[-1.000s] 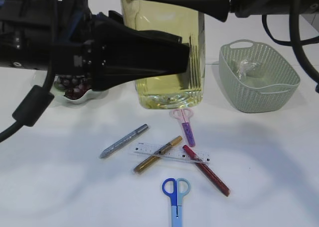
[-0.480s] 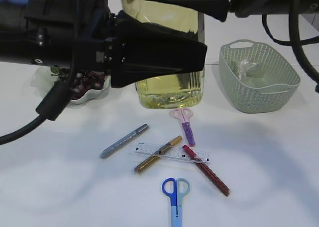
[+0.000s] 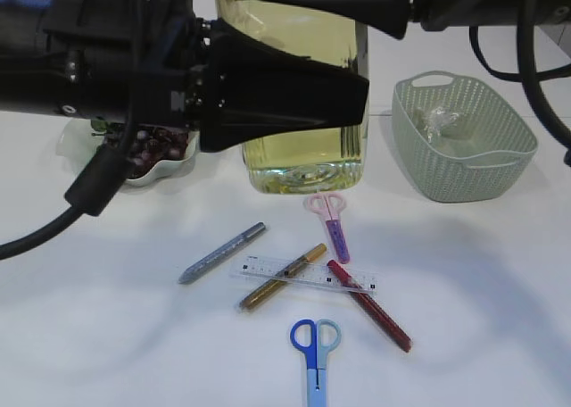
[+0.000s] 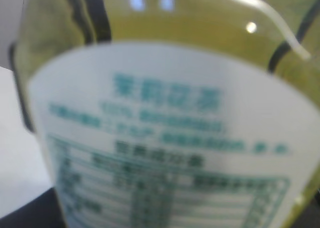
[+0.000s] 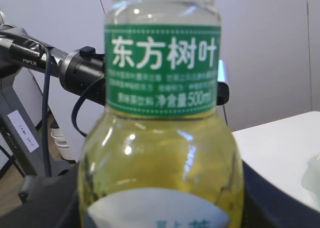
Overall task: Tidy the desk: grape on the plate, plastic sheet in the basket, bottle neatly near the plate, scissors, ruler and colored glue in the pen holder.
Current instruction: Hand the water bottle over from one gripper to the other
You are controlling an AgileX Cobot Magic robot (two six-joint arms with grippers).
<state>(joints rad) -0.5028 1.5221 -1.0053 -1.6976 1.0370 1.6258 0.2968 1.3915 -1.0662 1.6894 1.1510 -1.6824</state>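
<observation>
Black left hand [image 3: 352,99] level, against the yellow-filled bottle [image 3: 308,148].

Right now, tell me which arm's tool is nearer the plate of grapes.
Left. The left tool sits low against the bottle, its arm passing just over the plate. The right tool is higher, farther right, at the bottle's top.

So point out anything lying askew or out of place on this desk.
The clear ruler lies in a crossed heap with the gold glue pen and red glue pen. The pink scissors, blue scissors and silver glue pen lie scattered on the desk. Nothing looks spilled.
</observation>
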